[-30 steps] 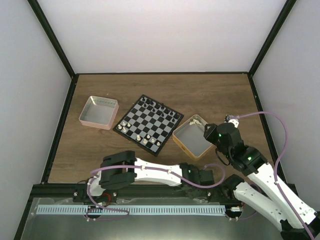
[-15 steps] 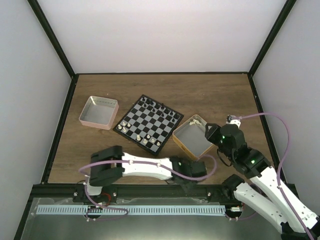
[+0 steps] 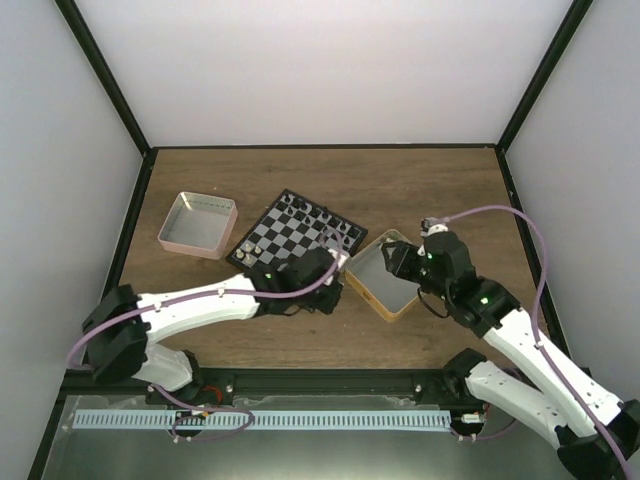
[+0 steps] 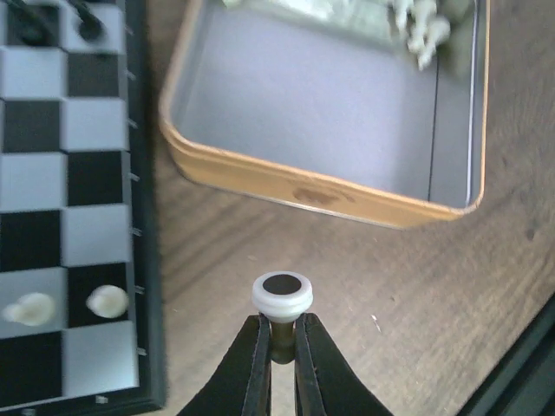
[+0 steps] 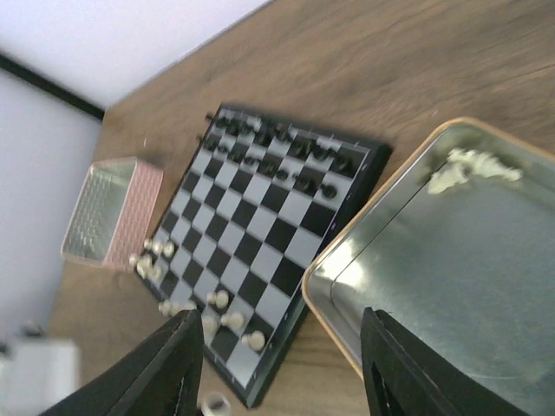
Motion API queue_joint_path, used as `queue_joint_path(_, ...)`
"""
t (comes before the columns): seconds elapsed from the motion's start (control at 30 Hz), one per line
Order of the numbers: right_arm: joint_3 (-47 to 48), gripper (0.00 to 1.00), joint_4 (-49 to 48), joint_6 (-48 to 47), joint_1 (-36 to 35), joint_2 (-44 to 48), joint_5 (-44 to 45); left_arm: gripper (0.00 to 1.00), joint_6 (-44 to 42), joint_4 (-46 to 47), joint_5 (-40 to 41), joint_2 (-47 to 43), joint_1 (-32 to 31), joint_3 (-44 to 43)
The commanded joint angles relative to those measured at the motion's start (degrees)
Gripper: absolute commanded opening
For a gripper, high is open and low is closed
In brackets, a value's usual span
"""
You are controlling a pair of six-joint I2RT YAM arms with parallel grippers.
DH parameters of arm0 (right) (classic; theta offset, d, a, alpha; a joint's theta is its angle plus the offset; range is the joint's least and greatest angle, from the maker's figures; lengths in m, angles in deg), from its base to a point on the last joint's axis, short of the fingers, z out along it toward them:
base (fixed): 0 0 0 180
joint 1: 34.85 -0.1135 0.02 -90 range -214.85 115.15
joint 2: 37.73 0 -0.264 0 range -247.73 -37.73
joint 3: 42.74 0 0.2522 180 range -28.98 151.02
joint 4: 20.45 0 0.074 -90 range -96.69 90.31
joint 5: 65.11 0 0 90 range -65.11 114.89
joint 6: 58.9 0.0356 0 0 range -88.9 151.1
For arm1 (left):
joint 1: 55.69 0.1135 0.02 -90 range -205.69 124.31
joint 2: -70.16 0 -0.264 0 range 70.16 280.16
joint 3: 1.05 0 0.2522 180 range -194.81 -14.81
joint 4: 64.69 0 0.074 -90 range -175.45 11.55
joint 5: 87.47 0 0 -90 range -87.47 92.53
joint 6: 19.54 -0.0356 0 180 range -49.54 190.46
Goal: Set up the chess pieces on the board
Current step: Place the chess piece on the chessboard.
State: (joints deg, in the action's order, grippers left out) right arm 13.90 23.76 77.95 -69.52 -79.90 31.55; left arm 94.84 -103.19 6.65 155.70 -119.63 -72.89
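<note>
In the left wrist view my left gripper [image 4: 281,329] is shut on the stem of a cream-white chess piece [image 4: 282,293], its round base towards the camera. It hangs over bare wood between the board [image 4: 69,217] and a gold-rimmed tin [image 4: 303,186]. More white pieces [image 4: 108,301] stand on the board's near squares, and others lie in the tin's far corner [image 4: 421,30]. Seen from above, the left gripper [image 3: 335,268] is at the board's [image 3: 295,245] near corner. My right gripper [image 5: 286,373] stands open and holds nothing, above the tin's rim [image 5: 329,286].
A pink-sided tin [image 3: 197,224] sits left of the board. Black figures [image 5: 286,156] fill the board's far rows. The gold tin [image 3: 385,300] lies right of the board, under the right arm. Dark frame rails border the wooden table.
The left arm has swung from its folded pose near the bases out to the board's near corner. The right gripper has shifted left over the gold tin and widened slightly.
</note>
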Motion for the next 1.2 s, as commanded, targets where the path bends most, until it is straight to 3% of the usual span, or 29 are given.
queue_joint_path(0.0,1.42,0.54,-4.43,-7.51,0.21,-2.69,-14.33,0.07,-5.00,10.13,-2.05,-7.12,3.64,4.10)
queue_joint_path(0.17,0.83,0.59,-7.38,-13.71,0.22,-6.16,-28.90,0.09,-13.28,13.25,-2.51,-10.48,3.99,5.25)
queue_joint_path(0.53,3.50,0.54,-7.57,-12.17,0.21,-10.52,-38.40,0.09,-29.37,17.43,0.37,-13.90,3.62,5.91)
queue_joint_path(0.7,4.45,0.50,-7.49,-10.95,0.22,-10.58,-36.01,0.08,-36.25,19.47,1.08,-13.48,3.46,6.77)
queue_joint_path(0.97,4.72,0.47,-8.12,-7.49,0.22,-6.70,-27.88,0.06,-48.73,31.66,1.21,-17.85,3.29,15.01)
queue_joint_path(1.17,5.27,0.48,-7.79,-10.00,0.22,-9.59,-33.56,0.06,-52.02,32.64,0.02,-17.29,3.23,15.16)
